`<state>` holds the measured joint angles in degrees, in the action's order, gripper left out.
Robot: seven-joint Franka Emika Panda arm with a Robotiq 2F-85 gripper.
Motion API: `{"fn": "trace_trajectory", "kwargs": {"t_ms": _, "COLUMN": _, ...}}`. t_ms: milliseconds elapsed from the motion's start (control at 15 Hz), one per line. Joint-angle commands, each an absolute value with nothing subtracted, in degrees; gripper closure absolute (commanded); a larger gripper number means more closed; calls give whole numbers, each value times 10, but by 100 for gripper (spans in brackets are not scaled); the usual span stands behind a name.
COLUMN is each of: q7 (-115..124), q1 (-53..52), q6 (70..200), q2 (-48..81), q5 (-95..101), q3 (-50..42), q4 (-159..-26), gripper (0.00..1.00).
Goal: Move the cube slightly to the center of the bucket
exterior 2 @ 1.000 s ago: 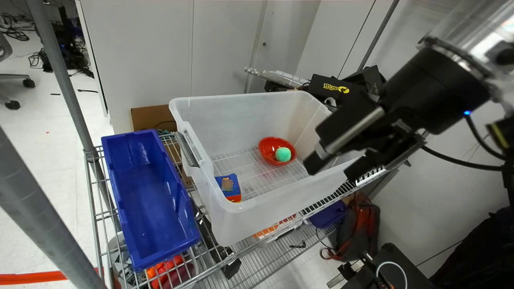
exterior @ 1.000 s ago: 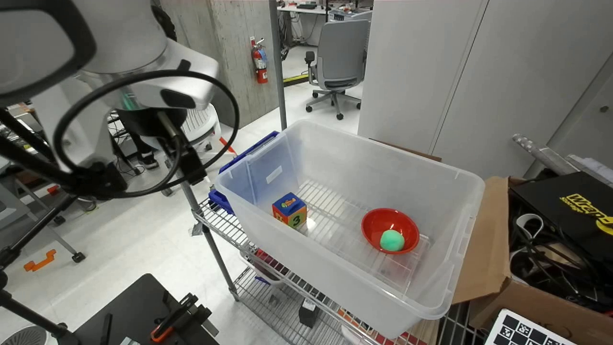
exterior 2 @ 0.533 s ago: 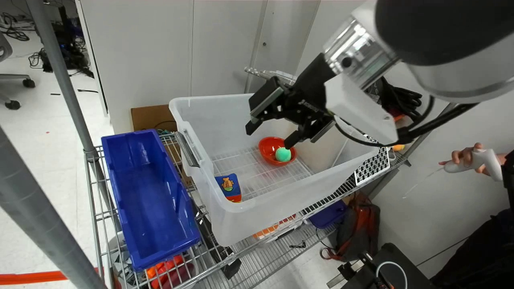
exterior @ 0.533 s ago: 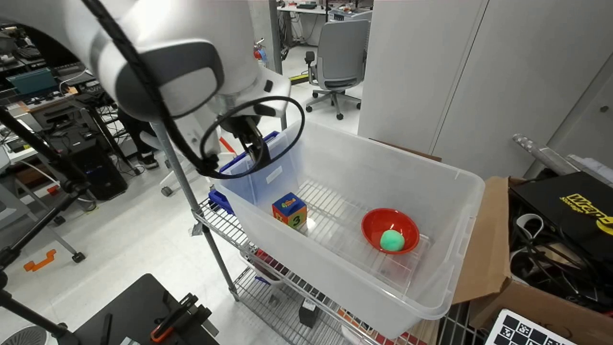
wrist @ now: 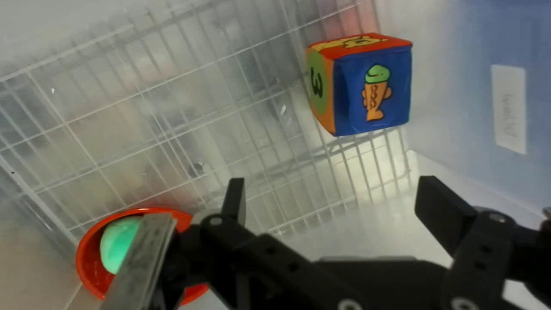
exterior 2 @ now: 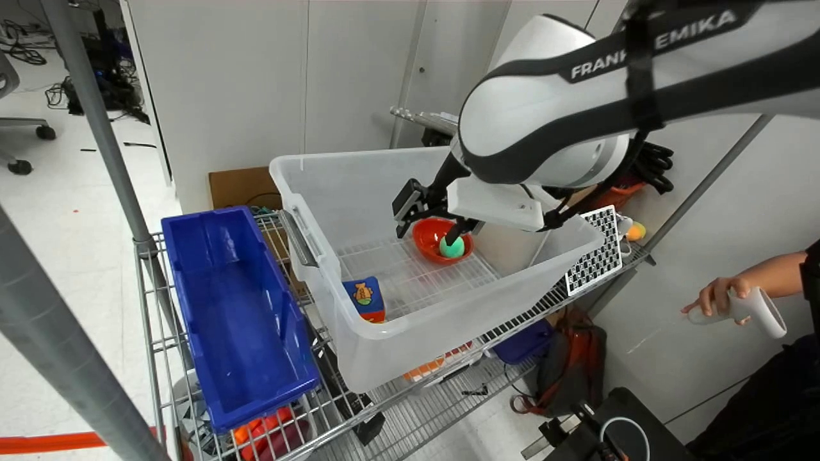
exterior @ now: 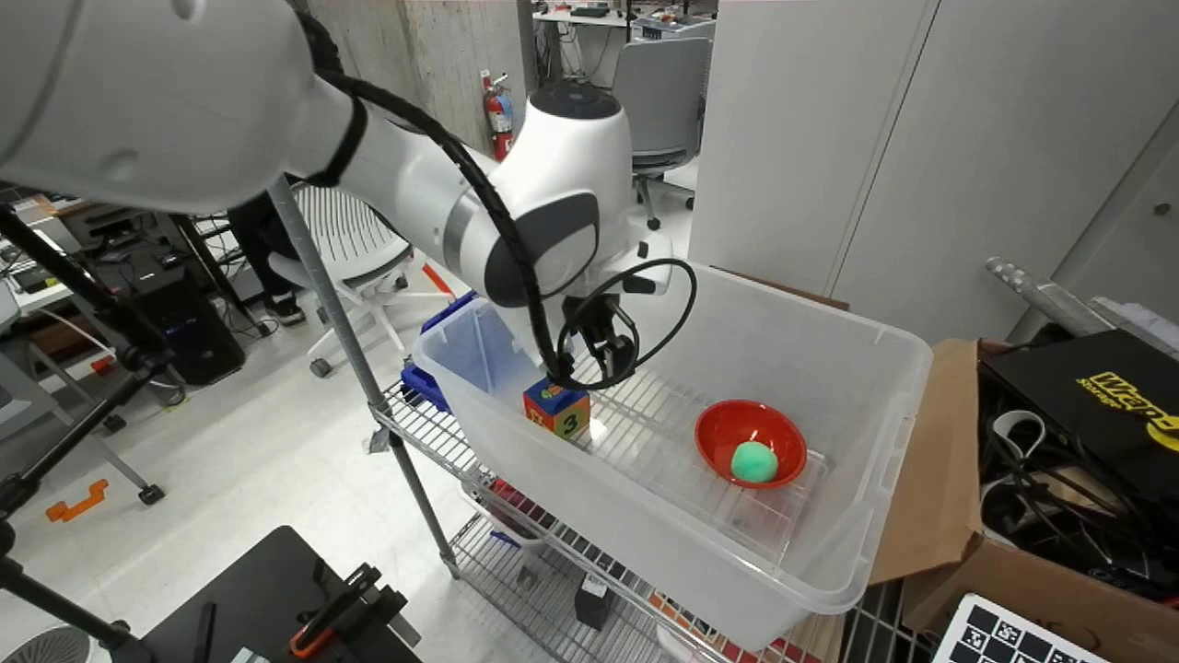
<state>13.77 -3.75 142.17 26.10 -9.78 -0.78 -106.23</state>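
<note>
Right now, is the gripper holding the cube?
No: in the wrist view, the gripper stands open and the cube sits apart from it.

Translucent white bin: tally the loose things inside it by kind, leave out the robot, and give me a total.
Multicoloured cube: 1
Red bowl: 1
Green ball, lying in the bowl: 1
Total: 3

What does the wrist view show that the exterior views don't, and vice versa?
Wrist view only: faint marks on a white label, too blurred to read.

Exterior views only: the white arm and the checkered board, in both exterior views.

Shared: the cube, green ball, red bowl, bucket and gripper.
</note>
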Motion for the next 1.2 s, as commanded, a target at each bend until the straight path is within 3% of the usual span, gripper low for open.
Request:
{"fn": "trace_trajectory", "kwargs": {"t_ms": 0, "q7": 167, "q1": -48, "q6": 1390, "q2": 340, "q5": -74, "q3": -12, "q4": -981, "gripper": 0}}
{"fn": "trace_trajectory", "kwargs": {"t_ms": 400, "q7": 167, "q1": -57, "q6": 1347, "q2": 433, "q5": -85, "q3": -1, "q4": -888, "gripper": 0}}
{"fn": "trace_trajectory", "kwargs": {"t_ms": 467, "q7": 168, "q1": -58, "q6": 1335, "q2": 446, "q5": -87, "q3": 0, "q4": -873, "gripper": 4}}
{"fn": "trace_trajectory", "kwargs": {"t_ms": 533, "q7": 167, "q1": -56, "q6": 1324, "q2": 459, "q5": -91, "q3": 3, "q4": -855, "gripper": 15}}
{"fn": "trace_trajectory", "kwargs": {"t_ms": 667, "q7": 168, "q1": -56, "q6": 1307, "q2": 483, "q5": -95, "q3": 8, "q4": -825, "gripper": 17}}
{"fn": "trace_trajectory", "kwargs": {"t_ms": 733, "q7": 169, "q1": -56, "q6": 1299, "q2": 495, "q5": -95, "q3": 9, "q4": -811, "gripper": 23}}
{"fn": "trace_trajectory", "kwargs": {"t_ms": 800, "q7": 172, "q1": -57, "q6": 1291, "q2": 507, "q5": -95, "q3": 9, "q4": -797, "gripper": 41}}
{"fn": "trace_trajectory", "kwargs": {"t_ms": 867, "q7": 174, "q1": -57, "q6": 1283, "q2": 517, "q5": -95, "q3": 9, "q4": -784, "gripper": 45}}
{"fn": "trace_trajectory", "kwargs": {"t_ms": 1133, "q7": 188, "q1": -58, "q6": 1262, "q2": 559, "q5": -92, "q3": 4, "q4": -731, "gripper": 77}}
